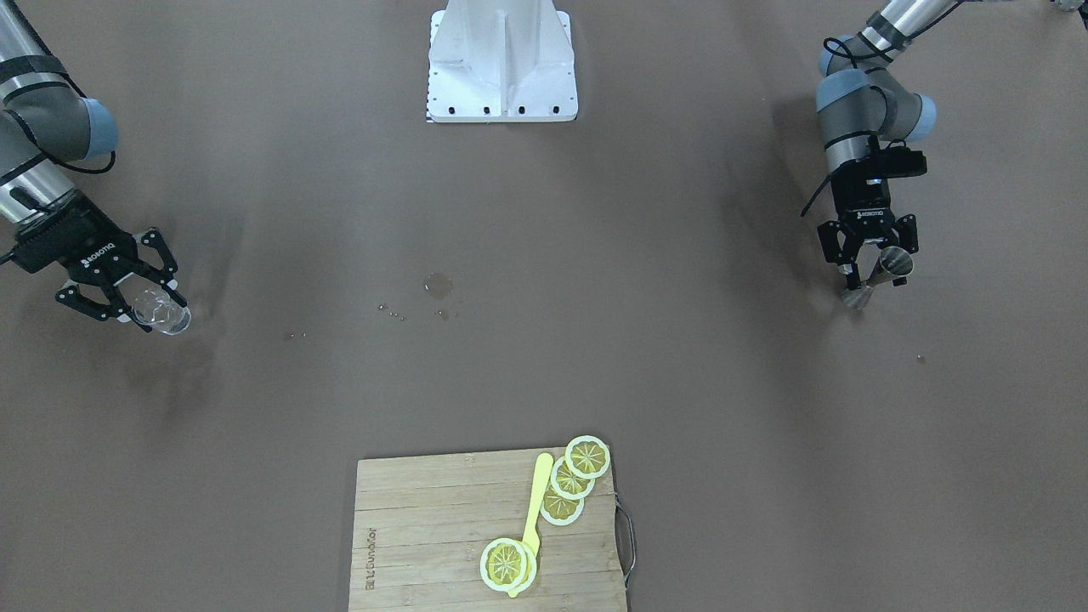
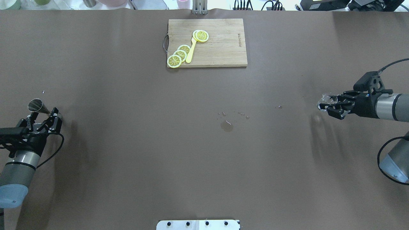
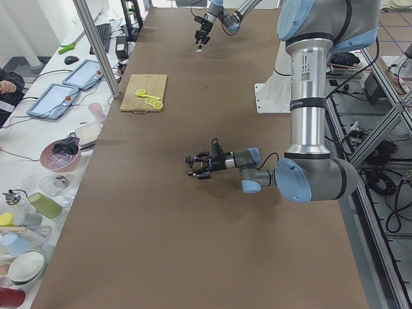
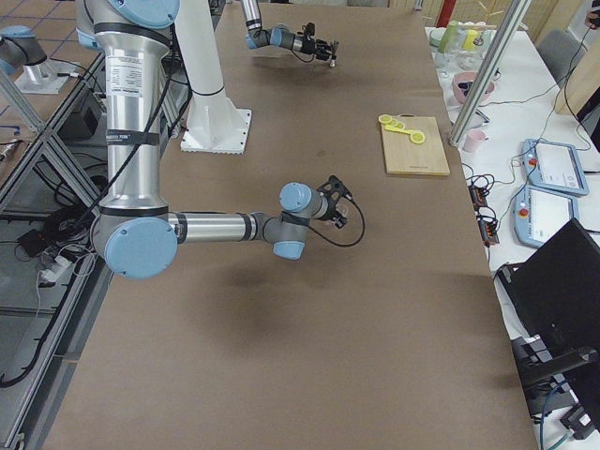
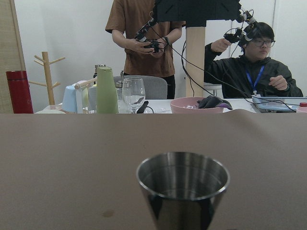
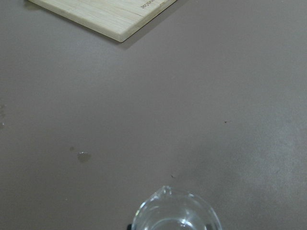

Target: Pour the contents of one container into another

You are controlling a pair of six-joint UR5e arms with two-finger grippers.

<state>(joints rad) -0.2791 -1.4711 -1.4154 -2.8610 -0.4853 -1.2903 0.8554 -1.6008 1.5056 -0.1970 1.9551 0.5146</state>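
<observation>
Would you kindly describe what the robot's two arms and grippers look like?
The left arm and right arm are silver tubes with pale blue joint caps. The left gripper and right gripper are black, with white ROBOTIQ lettering; black cables loop by each wrist.

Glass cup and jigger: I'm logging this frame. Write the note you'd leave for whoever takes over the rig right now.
Left gripper: closing on the jigger, at the left end of the table.
Right gripper: shut on the glass cup, at the right end.
Done: the glass cup is gripped. A puddle with droplets lies mid-table; whether the cup holds liquid is unclear.
Left: bring the two together and pour from the cup into the jigger. They are far apart now.
</observation>
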